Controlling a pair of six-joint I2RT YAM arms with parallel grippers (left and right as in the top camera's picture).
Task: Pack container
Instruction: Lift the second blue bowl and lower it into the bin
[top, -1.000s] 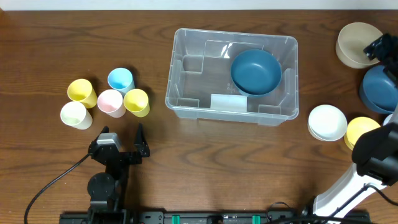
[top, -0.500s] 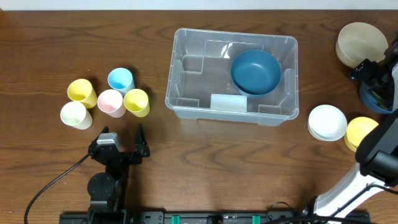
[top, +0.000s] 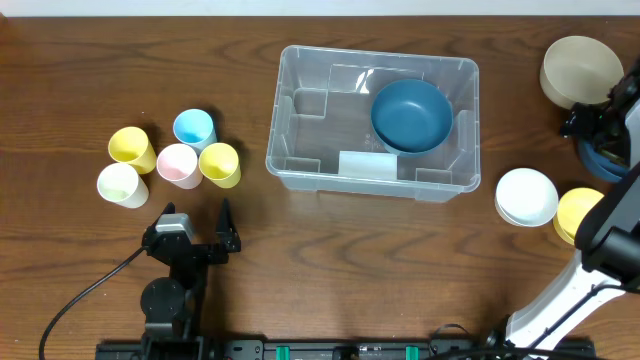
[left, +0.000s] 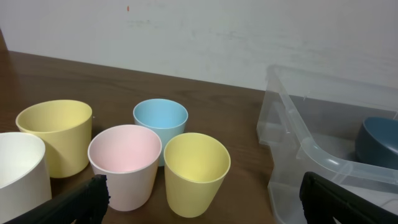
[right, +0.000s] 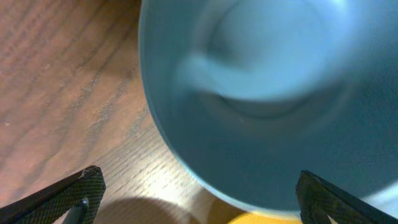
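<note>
The container (top: 278, 130) is sitting mid-worktop (top: 350, 260), already holding one dark blue bowl (top: 411, 115) at its right end, likely leaving room for more. The right tool (right: 199, 190), spread wide, is hovering just over a second blue bowl (right: 261, 93), seemingly lining up on its rim. The left tool (top: 196, 222) is waiting spread beside the cups (top: 178, 160). The whitish label (top: 367, 165) is showing no readable writing
</note>
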